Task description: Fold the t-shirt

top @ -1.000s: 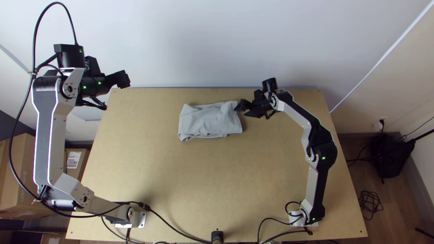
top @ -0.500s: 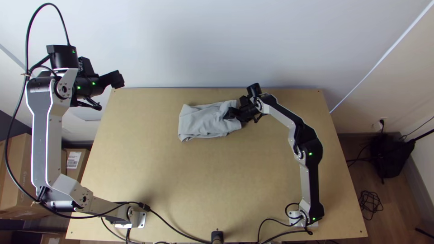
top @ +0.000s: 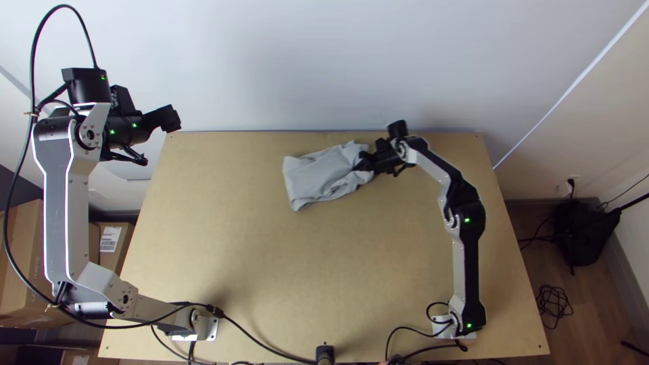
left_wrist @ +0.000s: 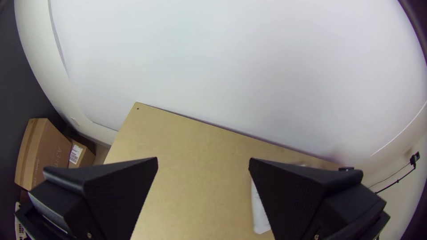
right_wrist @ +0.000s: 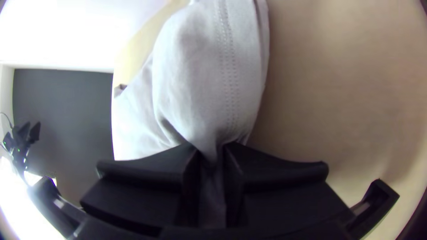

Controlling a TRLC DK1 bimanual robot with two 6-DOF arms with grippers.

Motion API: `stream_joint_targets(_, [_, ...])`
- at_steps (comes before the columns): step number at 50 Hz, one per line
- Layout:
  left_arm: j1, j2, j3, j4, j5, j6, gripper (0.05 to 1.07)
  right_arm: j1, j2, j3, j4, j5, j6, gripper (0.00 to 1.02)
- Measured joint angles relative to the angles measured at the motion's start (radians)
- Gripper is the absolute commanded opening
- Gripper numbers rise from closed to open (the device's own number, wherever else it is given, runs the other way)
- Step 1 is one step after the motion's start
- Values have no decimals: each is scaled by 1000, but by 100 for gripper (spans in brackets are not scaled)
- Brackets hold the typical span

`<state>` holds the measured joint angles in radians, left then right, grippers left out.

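The grey t-shirt (top: 323,176) lies as a compact folded bundle toward the table's far side, tilted, its right end gathered. My right gripper (top: 365,164) is at that right end, and in the right wrist view my right gripper (right_wrist: 211,155) is shut on the t-shirt (right_wrist: 200,75), which creases between the fingers. My left gripper (top: 172,118) hangs beyond the table's far left corner, well away from the cloth. In the left wrist view my left gripper (left_wrist: 203,164) stands open with nothing between its fingers, and part of the t-shirt (left_wrist: 259,213) shows beside one finger.
The wooden table (top: 284,284) has bare surface in front of the cloth and to its left. A white wall (top: 270,67) rises behind its far edge. Cables (top: 263,341) run along the near edge, and cardboard boxes (top: 111,243) stand left of the table.
My right gripper moved left onto the t-shirt's right end, took hold, and shifted back right. The t-shirt slid right, turned slightly and bunched at that end. My left gripper drifted a little left.
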<state>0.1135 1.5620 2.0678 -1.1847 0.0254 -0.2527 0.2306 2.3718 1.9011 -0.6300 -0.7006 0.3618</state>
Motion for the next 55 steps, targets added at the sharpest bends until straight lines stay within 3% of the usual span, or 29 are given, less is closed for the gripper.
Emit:
stream_joint_targets(11, [0,0,0,0,0,0,103,-232,-1,0,9,13,12,2])
stream_joint_targets(20, [-1,0,0,1,0,0,103,-394,-12,-21,69,42,97,2])
stream_joint_targets(28, [-8,0,0,5,0,0,103,-519,-64,-97,131,116,167,3])
stream_joint_targets(39, [-13,0,0,5,0,0,103,-673,-207,-322,227,180,192,50])
stream_joint_targets(44, [-13,0,0,5,0,0,103,-718,-270,-409,256,224,185,90])
stream_joint_targets(47, [-13,0,-1,5,0,0,103,-739,-296,-436,259,232,174,98])
stream_joint_targets(55, [-13,-6,-17,5,0,0,103,-780,-412,-493,254,261,134,98])
